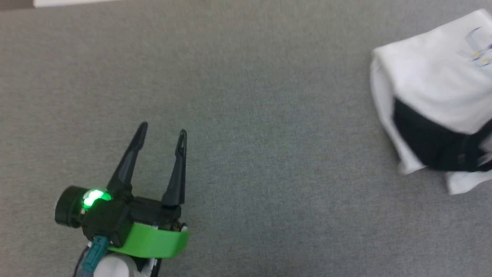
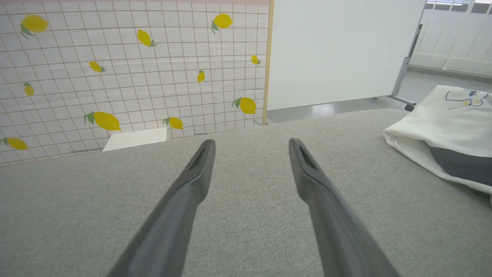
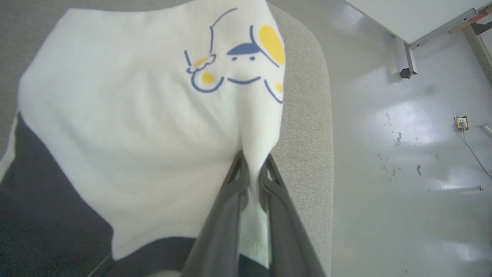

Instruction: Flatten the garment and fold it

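The garment (image 1: 430,77) lies partly folded at the right edge of the head view, white body on top with a black sleeve showing below it. Its yellow-and-blue print (image 3: 238,65) faces up in the right wrist view. My right gripper (image 3: 253,163) is shut on a pinched white fold of the garment (image 3: 134,127), lifting that edge above the grey surface. My left gripper (image 1: 162,130) stands open and empty over bare grey fabric at the lower left, far from the garment (image 2: 449,127), which lies to the right of its fingers (image 2: 307,165).
The grey padded table (image 1: 246,115) spreads wide between left gripper and garment. Its rounded edge (image 3: 323,127) runs just right of the held fold, with glossy floor beyond. A lemon-print tiled wall (image 2: 130,69) and a white panel (image 2: 338,50) stand past the table's far side.
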You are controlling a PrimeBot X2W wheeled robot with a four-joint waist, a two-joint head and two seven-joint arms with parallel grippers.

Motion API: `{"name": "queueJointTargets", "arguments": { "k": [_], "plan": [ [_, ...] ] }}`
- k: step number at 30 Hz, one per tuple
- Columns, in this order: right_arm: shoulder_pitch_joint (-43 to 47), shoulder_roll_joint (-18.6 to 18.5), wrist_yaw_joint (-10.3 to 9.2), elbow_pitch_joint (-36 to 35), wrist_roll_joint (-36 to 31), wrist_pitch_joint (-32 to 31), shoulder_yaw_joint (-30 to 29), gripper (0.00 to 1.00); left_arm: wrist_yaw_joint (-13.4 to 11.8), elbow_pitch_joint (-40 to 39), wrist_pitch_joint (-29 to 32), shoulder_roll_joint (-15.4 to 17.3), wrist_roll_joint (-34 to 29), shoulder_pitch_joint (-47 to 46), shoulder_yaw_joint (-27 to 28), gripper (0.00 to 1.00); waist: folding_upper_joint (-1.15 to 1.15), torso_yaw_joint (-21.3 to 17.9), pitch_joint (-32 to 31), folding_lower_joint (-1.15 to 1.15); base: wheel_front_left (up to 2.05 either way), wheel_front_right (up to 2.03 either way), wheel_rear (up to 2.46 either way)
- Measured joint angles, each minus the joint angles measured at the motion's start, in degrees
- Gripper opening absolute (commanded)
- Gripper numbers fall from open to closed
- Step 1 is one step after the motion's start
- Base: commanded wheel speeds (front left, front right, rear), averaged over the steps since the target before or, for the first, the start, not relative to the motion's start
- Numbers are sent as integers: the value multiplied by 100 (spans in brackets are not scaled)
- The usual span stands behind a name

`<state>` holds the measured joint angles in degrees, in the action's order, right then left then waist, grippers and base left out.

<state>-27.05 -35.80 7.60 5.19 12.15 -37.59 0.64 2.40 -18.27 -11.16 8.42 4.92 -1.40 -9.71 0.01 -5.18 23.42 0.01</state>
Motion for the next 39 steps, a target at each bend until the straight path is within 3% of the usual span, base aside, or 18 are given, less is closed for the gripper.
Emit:
{"name": "queueJointTargets", "arguments": {
  "k": [6, 18, 20, 21, 22, 31, 35, 39],
  "plan": [
    [-268, -491, 0, 236, -160, -37, -382, 0, 0, -119, 38, 107, -49, -258, 52, 100, 0, -74, 604, 0, 0, 0, 0],
    [-613, -664, 0, 1020, -857, 247, -842, 0, -14, -36, 38, 152, -81, -587, -42, 100, 0, -80, 1326, 0, 0, 0, 0],
    [-615, -623, 0, 1103, -916, 290, -912, 34, -27, -10, 22, 112, -68, -594, -42, 100, 0, -54, 1319, 0, 0, 0, 0],
    [-615, -595, 0, 1131, -942, 293, -939, 70, -29, -8, 12, 92, -46, -595, -41, 100, 0, -49, 1306, 0, 0, 0, 0],
    [-615, -561, 0, 1147, -989, 335, -957, 100, -27, -2, -11, 76, -4, -595, -41, 100, 0, -44, 1283, 0, 0, 0, 0],
    [-545, -203, 0, 1115, -1185, 573, -1134, 100, -205, 250, -163, -20, 167, -484, 123, 100, 0, -13, 734, -1, 0, 0, 0],
    [-341, 379, 0, 909, -1161, 816, -1552, 100, -267, 412, -227, -90, 300, -211, 159, 100, 0, 14, 330, -1, 0, 0, 0],
    [80, 1066, 0, 503, -1092, 1033, -1567, 100, -304, 549, -263, -101, 423, 112, 223, 100, 0, 50, -139, -1, 0, 0, 0]
  ]
}}
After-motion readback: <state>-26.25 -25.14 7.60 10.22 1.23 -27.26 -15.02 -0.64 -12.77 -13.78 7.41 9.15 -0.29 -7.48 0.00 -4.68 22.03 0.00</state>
